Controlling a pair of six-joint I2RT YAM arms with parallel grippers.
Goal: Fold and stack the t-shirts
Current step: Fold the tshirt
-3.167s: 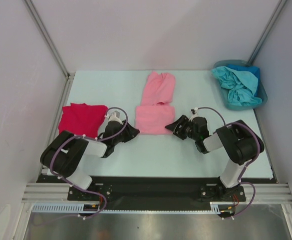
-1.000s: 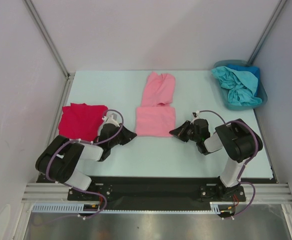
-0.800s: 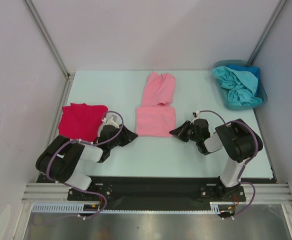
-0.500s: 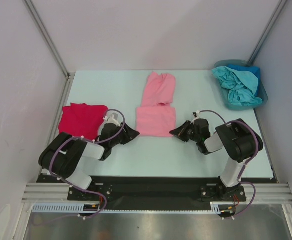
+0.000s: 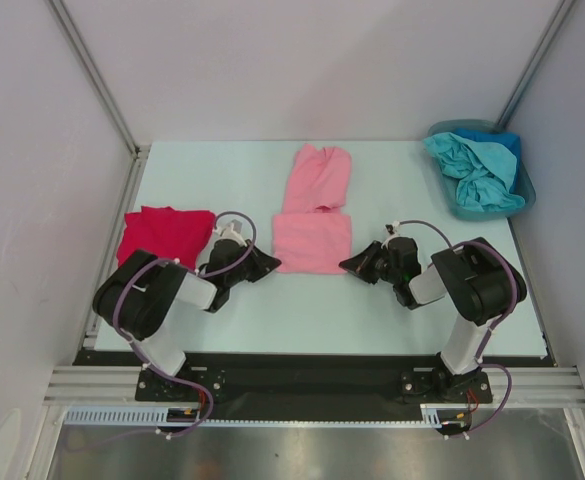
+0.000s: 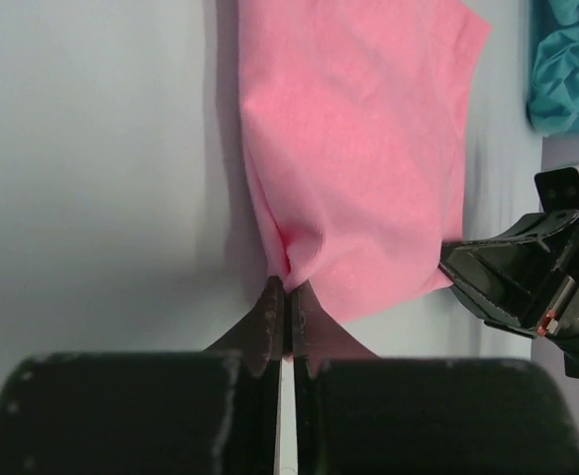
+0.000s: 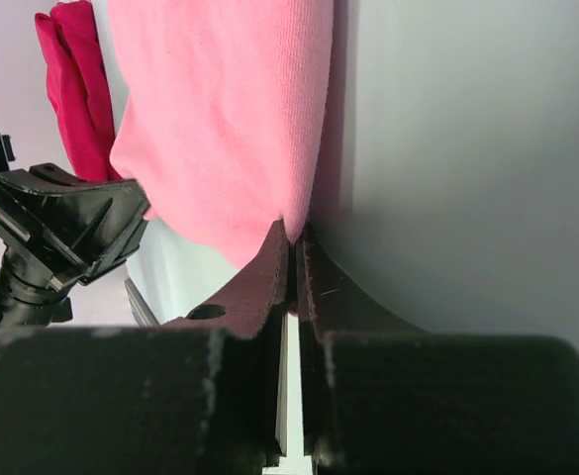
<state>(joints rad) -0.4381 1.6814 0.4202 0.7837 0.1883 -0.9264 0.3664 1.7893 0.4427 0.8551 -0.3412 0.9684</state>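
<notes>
Pinching the pink t-shirt (image 5: 312,215) are both grippers, one at each near corner. The left gripper (image 6: 287,289) has its two fingers squeezed tight together, and the cloth bunches into little wrinkles right at its tips. The right gripper (image 7: 291,236) is squeezed tight too, with the other near corner of the shirt caught at its tips. The two grippers face each other across the near edge of the shirt. The pink shirt lies on the table (image 5: 372,310) and reaches away in front of both grippers. Its far part is narrower and a bit crumpled. Just behind the left gripper, on its outer side, sits the red t-shirt (image 5: 162,235), folded and apart from the pink one. Far out past the right gripper, on its outer side, a blue tub (image 5: 469,212) holds the teal and blue t-shirts (image 5: 472,170) in a messy heap
</notes>
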